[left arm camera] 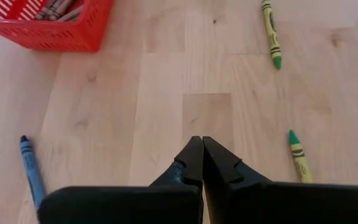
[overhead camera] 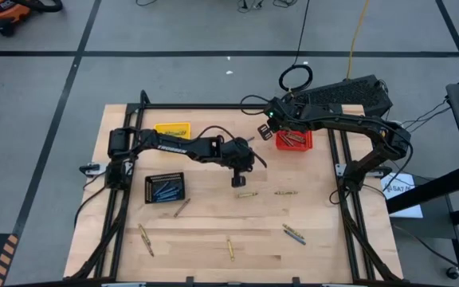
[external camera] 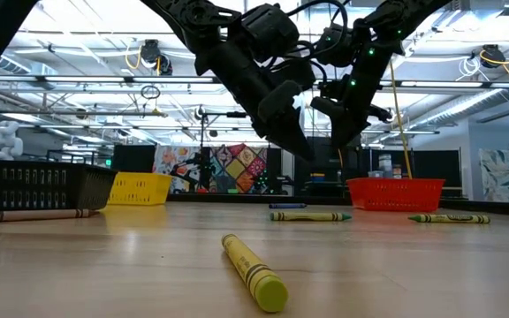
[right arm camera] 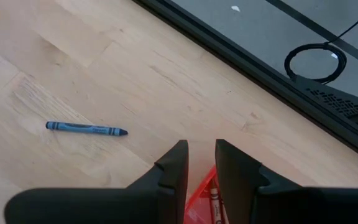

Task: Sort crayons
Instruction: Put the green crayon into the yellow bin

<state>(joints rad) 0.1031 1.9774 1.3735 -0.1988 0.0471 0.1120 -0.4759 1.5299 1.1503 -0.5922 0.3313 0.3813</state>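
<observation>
Several crayons lie flat on the wooden table: yellow-green ones (overhead camera: 247,194) (overhead camera: 287,192) near the middle, others nearer the front (overhead camera: 229,247) (overhead camera: 294,233) (overhead camera: 145,239), and a blue one (right arm camera: 86,129). My left gripper (left arm camera: 197,149) is shut and empty, hovering above bare wood near the table's middle (overhead camera: 238,177), with a yellow-green crayon (left arm camera: 298,155) beside it. My right gripper (right arm camera: 201,152) is open and empty above the left rim of the red basket (overhead camera: 293,140), which holds brown-red crayons (left arm camera: 55,9).
A yellow basket (overhead camera: 173,128) stands at the far left. A black basket (overhead camera: 164,188) with blue crayons stands left of centre. The black frame rails (overhead camera: 213,106) run along the table's far and side edges. One yellow crayon (external camera: 253,269) lies near the front edge.
</observation>
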